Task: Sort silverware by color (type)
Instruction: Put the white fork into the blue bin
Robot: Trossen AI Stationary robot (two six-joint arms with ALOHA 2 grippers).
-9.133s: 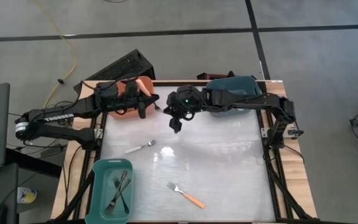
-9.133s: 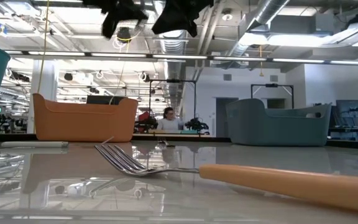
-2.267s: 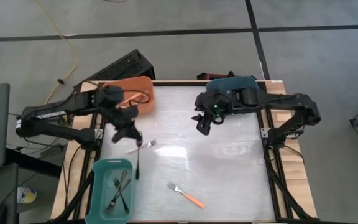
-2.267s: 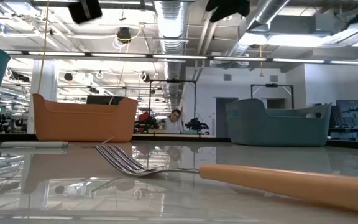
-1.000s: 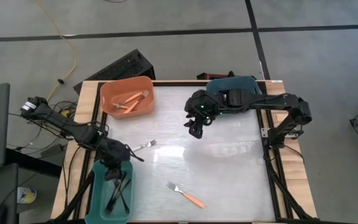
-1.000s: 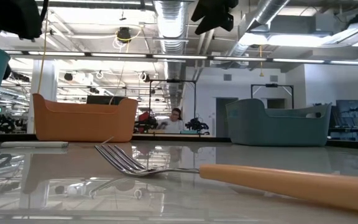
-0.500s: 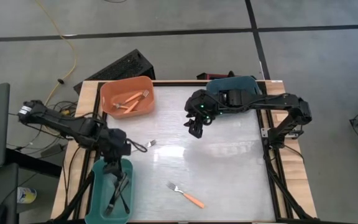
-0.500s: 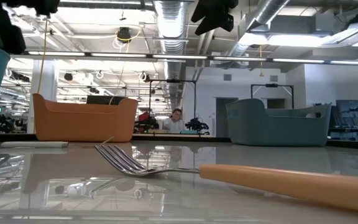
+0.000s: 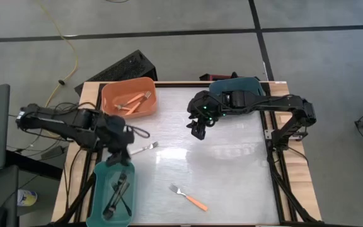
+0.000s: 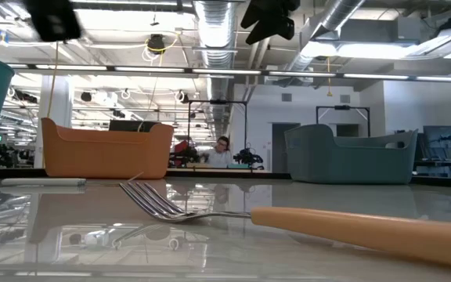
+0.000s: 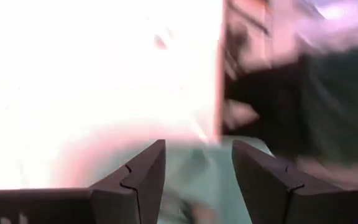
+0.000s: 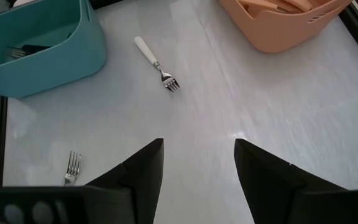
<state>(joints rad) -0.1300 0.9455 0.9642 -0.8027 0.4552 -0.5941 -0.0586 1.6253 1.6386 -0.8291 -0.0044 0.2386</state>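
Observation:
My left gripper (image 9: 119, 157) hangs open and holds nothing above the far rim of the teal bin (image 9: 98, 189); its wrist view (image 11: 197, 177) is blurred. Dark forks (image 9: 119, 193) lie in that bin. A white-handled fork (image 9: 145, 149) lies flat on the table just right of the left gripper. An orange-handled fork (image 9: 190, 198) lies near the front edge. The orange bin (image 9: 110, 104) at the far left holds orange-handled forks (image 9: 133, 101). My right gripper (image 9: 198, 132) hovers open over the table's far middle, its fingers (image 12: 143, 171) with nothing between them.
A dark blue-grey bin (image 9: 235, 84) stands at the far edge under the right arm. In the low view the orange-handled fork (image 10: 304, 221) lies close in front, with the orange bin (image 10: 104, 149) and the blue-grey bin (image 10: 347, 157) behind. Bare table lies between centre and right.
My left gripper has risen from low over the teal bin and drawn back toward the table's far edge, now above the bin's far rim. The forks in the bin lie still. My right arm has shifted a little and is now nearly still.

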